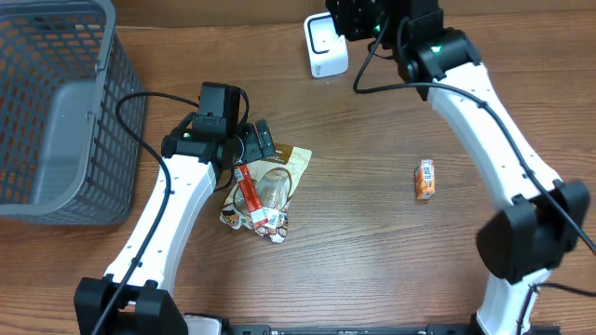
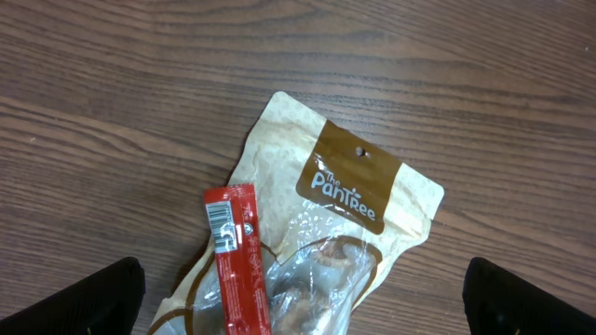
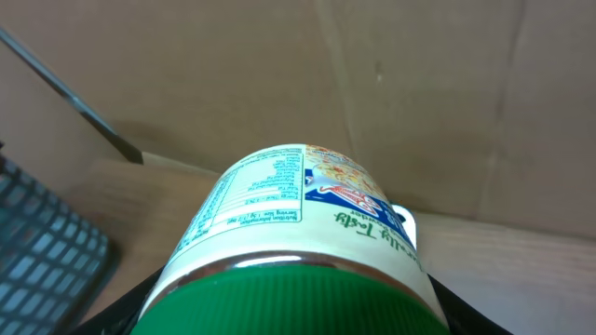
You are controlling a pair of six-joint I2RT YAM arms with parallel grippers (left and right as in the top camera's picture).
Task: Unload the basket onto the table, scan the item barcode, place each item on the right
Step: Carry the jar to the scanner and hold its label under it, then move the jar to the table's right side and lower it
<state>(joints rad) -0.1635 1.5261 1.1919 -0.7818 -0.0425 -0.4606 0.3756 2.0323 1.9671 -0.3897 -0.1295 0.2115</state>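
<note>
Clamps green-lidded jar [image 3: 279, 214] in right gripper [image 1: 358, 19] near scanner [image 1: 326, 46], likely presenting its barcode; hangs left gripper [image 2: 303, 298] wide apart over pouch [image 2: 345, 177].

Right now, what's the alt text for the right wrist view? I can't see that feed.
A green-lidded tub fills the lower middle, held between the right jaws, its nutrition panel and a red-and-blue logo facing the camera. Behind it is a brown cardboard wall; dark grid mesh shows at lower left.

Left tool [image 1: 253, 147] spread wide, right tool [image 1: 354, 19] clamped on jar [image 3: 279, 214]
</note>
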